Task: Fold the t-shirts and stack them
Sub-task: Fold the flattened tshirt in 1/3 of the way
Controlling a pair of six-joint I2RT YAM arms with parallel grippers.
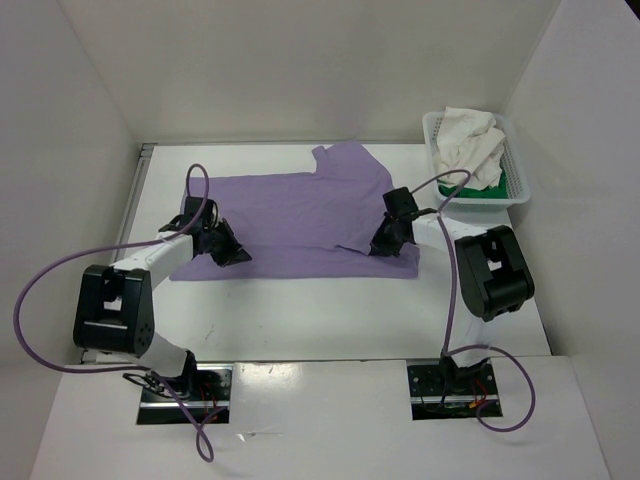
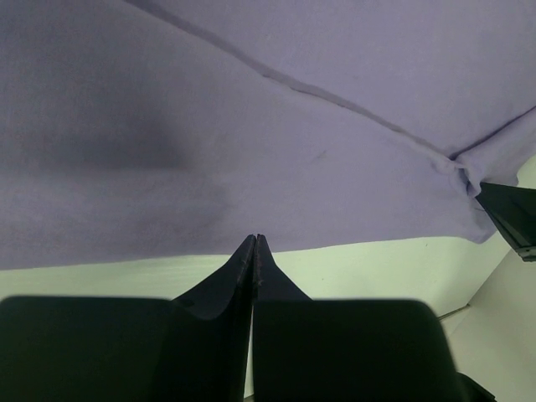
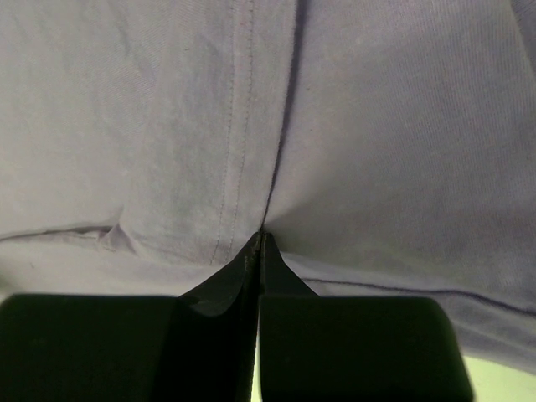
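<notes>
Cloth of lavender t-shirt (image 1: 300,215) pinched in right hand (image 3: 261,239) (left hand (image 2: 255,243) closed at edge)

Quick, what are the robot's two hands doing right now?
Left gripper: shut, at the edge of the shirt; cannot tell if it holds cloth.
Right gripper: shut, seemingly pinching a fold of the shirt.

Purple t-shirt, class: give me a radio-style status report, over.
Left claw shut at near edge; right claw shut on a fold. Lavender t-shirt partly folded on table. Nothing blocking; basket far right.
</notes>
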